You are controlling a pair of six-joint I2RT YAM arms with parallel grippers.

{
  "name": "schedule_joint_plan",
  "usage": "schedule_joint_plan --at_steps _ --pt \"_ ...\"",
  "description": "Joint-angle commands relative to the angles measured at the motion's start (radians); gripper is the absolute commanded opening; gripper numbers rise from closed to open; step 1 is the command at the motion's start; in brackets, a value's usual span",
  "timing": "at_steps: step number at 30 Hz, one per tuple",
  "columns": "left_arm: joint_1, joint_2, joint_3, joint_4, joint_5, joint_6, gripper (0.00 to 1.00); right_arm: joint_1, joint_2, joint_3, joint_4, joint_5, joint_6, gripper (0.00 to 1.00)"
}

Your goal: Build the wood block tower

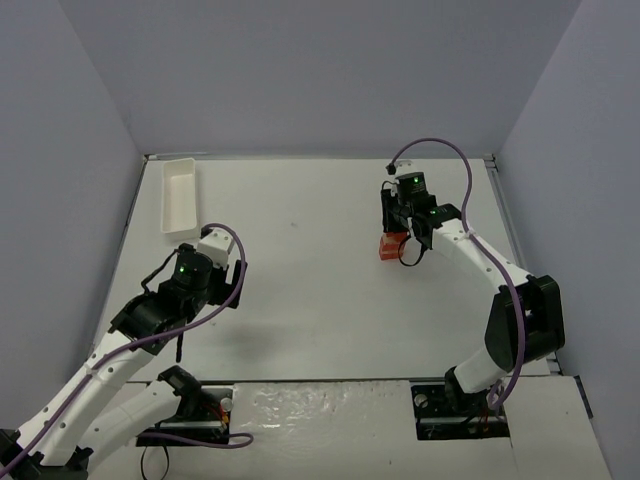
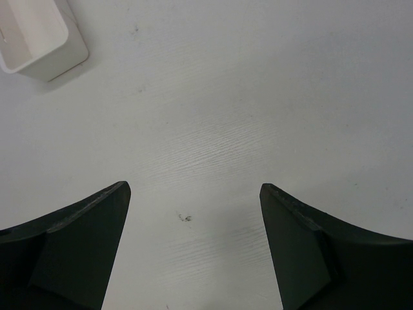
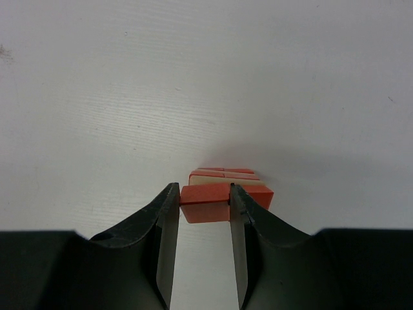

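Note:
The wood block tower (image 1: 387, 248) is a small stack of red cubes with a pale tan piece, standing right of the table's middle. In the right wrist view the tower (image 3: 227, 177) shows a tan layer between red ones. My right gripper (image 3: 204, 191) is shut on a red block (image 3: 205, 203) at the tower's near top edge, beside another red block (image 3: 262, 196). From above, the right gripper (image 1: 396, 236) hangs over the tower. My left gripper (image 2: 193, 188) is open and empty over bare table, far from the tower; from above, the left gripper (image 1: 207, 258) is at the left.
A long white tray (image 1: 180, 194) lies at the back left, and its corner shows in the left wrist view (image 2: 45, 48). Grey walls close in the white table (image 1: 300, 300) at the left, back and right.

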Motion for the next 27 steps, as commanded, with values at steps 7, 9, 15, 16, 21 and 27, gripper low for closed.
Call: schedule_joint_plan --at_steps 7,9,15,16,21,27 --pt "0.006 -0.005 0.032 0.051 0.005 0.011 0.79 0.009 -0.009 0.005 0.041 0.041 0.029 0.02" --pt "0.006 -0.005 0.032 0.051 0.005 0.012 0.79 0.009 -0.008 0.006 0.041 0.042 0.031 0.02" --pt "0.006 -0.002 0.034 0.051 0.007 0.013 0.79 0.012 -0.005 0.008 0.041 0.046 0.037 0.04" --pt "0.006 -0.003 0.033 0.051 0.007 0.013 0.79 0.013 -0.004 0.008 0.041 0.046 0.038 0.04" --pt "0.006 0.0 0.033 0.051 0.007 0.011 0.79 0.02 -0.002 0.006 0.041 0.05 0.044 0.05" --pt "0.006 -0.002 0.033 0.051 0.009 0.011 0.79 0.029 -0.007 0.002 0.041 0.083 0.055 0.05"
